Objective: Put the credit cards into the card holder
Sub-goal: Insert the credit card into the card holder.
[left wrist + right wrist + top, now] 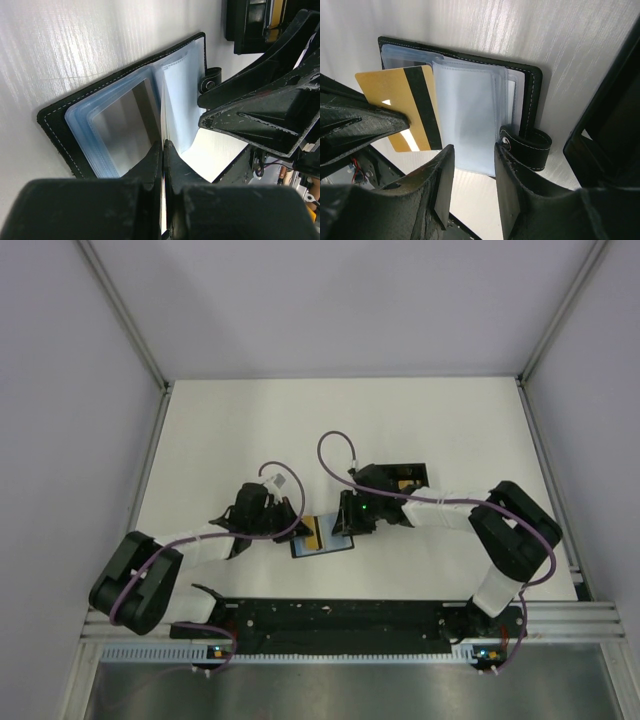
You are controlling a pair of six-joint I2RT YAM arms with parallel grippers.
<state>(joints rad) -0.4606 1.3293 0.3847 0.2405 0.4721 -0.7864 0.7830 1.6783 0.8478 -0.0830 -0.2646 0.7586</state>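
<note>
Clenched jaws on the left gripper pinch a gold credit card. The card's free end lies over the page of the open card holder farthest from its strap. The holder lies flat on the white table between the two arms. Jaws of the right gripper stand parted and grasp nothing, with the lower edge of the clear sleeves showing between them. A black box sits near the holder's strap side, crowding that gripper. The right wrist and top views show the card's face and dark stripe, while the left wrist view gives a thin edge at the fingers. From above, white tabletop runs from the box to the far wall.
</note>
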